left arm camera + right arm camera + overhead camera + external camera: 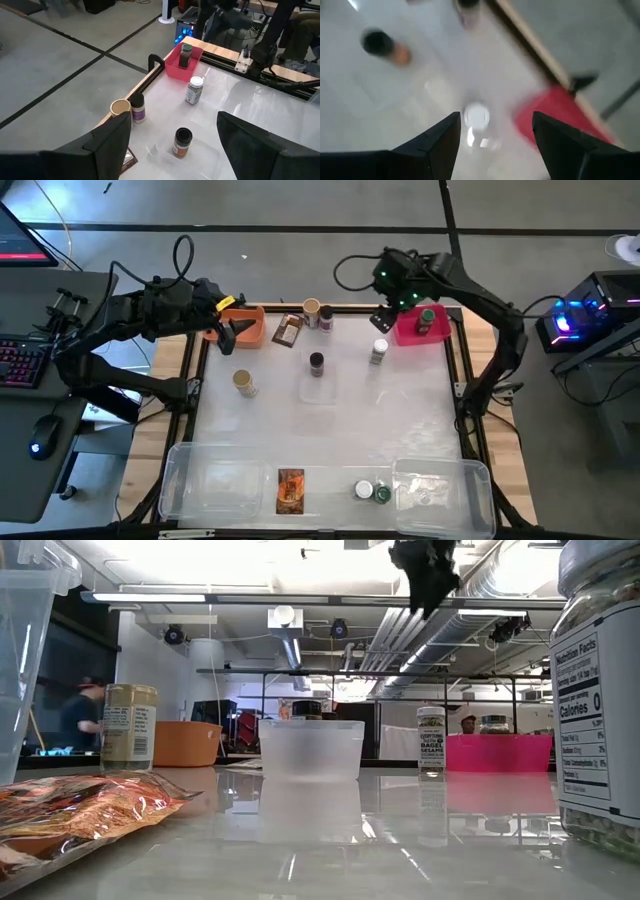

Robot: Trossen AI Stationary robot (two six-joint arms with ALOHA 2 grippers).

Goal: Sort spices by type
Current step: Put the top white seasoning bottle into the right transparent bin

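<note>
My right gripper point(385, 317) hangs open above the table's far right, over a white-capped jar point(379, 352) that shows between its fingers point(476, 116), untouched. A green-capped jar point(428, 317) stands in the pink bin point(412, 332). My left gripper point(228, 330) is open over the orange bin point(246, 332), holding nothing. A tan-capped jar point(311, 308) and a small jar point(326, 320) stand at the far edge beside a brown packet point(289, 330). A dark-capped jar point(316, 363) stands in a small clear tub. Another tan-capped jar point(243, 383) stands mid-left.
Two clear tubs lie along the near edge with an orange packet point(290, 490), a white-capped jar point(364, 491) and a green-capped jar point(383, 494) between them. The table's middle is bare white surface. A black frame rims the table.
</note>
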